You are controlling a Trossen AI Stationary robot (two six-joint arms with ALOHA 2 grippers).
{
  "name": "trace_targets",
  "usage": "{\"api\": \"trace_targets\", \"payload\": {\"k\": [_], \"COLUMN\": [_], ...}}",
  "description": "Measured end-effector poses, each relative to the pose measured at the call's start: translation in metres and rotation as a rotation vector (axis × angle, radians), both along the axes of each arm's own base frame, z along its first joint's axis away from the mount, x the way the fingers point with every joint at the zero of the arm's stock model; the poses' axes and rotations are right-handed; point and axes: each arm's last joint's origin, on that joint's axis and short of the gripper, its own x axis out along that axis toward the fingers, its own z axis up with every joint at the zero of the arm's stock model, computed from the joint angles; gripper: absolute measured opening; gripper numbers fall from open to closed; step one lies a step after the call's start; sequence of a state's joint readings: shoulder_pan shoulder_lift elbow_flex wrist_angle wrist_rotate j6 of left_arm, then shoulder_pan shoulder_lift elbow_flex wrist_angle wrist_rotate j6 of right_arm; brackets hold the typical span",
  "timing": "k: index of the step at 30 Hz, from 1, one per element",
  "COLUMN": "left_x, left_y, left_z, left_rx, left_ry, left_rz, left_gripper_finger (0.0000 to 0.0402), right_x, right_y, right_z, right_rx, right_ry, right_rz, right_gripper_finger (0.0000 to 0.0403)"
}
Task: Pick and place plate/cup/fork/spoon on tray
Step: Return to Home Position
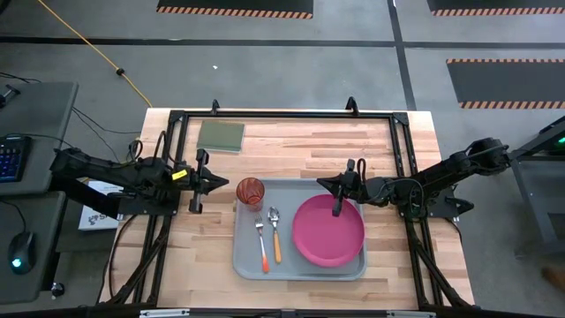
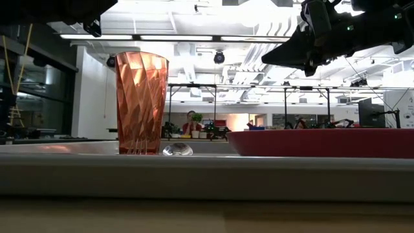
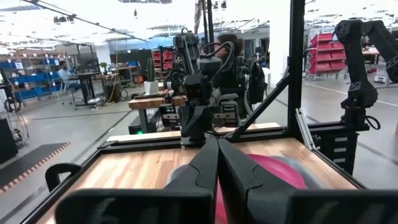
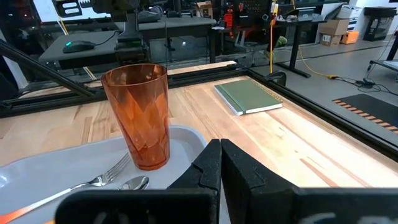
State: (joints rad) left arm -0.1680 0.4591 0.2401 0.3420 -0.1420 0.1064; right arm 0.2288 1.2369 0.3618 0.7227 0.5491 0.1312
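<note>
I looked down and saw the grey-blue tray sitting on the wooden worktop. The pink plate lay in the right part of the tray. The orange cup stood up straight in the tray's far left corner. The fork and the spoon lay side by side between the cup and the plate, with their orange handles pointing to the near edge. The left claw was just beside the tray's left side, and its fingers were pressed together, holding nothing. The right claw hung over the far edge of the plate, closed and empty too. A flat green pad lay well apart, near the far edge.
</note>
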Motion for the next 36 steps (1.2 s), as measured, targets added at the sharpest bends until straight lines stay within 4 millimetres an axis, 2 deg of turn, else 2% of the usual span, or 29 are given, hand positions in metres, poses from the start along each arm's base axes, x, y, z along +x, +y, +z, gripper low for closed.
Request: {"api": "trace_targets", "payload": {"k": [14, 24, 33, 36], "left_x": [0.000, -0.001, -0.032, -0.043], "left_y": [0.000, 0.003, 0.011, 0.012], "left_z": [0.000, 0.000, 0.000, -0.001], "left_rx": [0.001, 0.017, 0.029, 0.016], "left_ry": [0.000, 0.006, 0.013, -0.004], "left_rz": [0.008, 0.105, 0.185, 0.162], "left_gripper_finger": [0.0000, 0.0000, 0.0000, 0.0000], "right_x": [0.000, 0.000, -0.018, -0.021], "right_y": [0.000, 0.000, 0.005, 0.007], "right_z": [0.003, 0.005, 0.023, 0.026], "right_rx": [0.007, -0.028, -0.022, -0.025], "right_ry": [-0.029, -0.037, -0.055, -0.062], "right_rz": [0.000, 0.002, 0.006, 0.017], "right_gripper_finger": [0.0000, 0.0000, 0.0000, 0.0000]}}
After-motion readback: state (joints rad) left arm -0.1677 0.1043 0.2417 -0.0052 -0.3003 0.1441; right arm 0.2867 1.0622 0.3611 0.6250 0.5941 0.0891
